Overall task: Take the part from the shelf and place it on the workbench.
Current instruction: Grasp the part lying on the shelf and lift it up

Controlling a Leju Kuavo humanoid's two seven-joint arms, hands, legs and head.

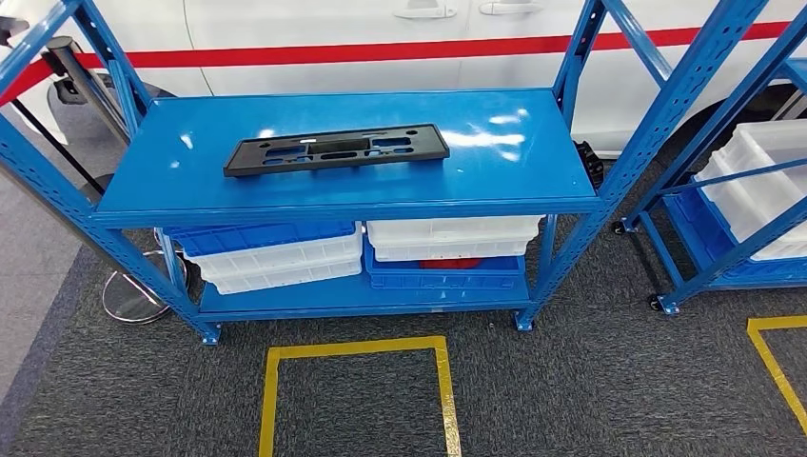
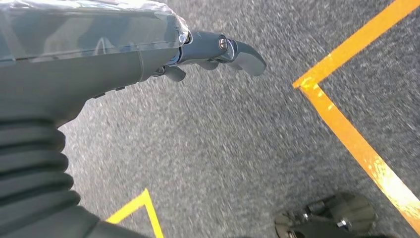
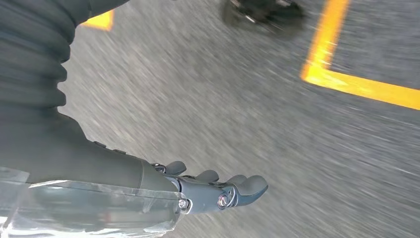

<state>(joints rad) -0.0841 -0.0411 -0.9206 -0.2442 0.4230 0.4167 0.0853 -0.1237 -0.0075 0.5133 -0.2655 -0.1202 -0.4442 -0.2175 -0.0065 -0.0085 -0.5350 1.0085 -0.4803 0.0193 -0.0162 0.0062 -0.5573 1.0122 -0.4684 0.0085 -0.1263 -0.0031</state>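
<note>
A long flat black plastic part [image 1: 336, 149] with several cut-outs lies on the top board of the blue shelf [image 1: 190, 190], a little left of its middle. My left hand [image 2: 208, 54] hangs over grey carpet, fingers loosely apart, holding nothing. My right hand [image 3: 218, 191] also hangs over the carpet with its fingers apart and nothing in it. Both hands are far from the part.
Under the top board sit white and blue bins [image 1: 276, 252], [image 1: 447, 249]. A second blue rack with white bins [image 1: 752, 190] stands at the right. A white car with a red stripe [image 1: 381, 48] is behind. Yellow floor tape [image 1: 357, 381] marks a square before the shelf.
</note>
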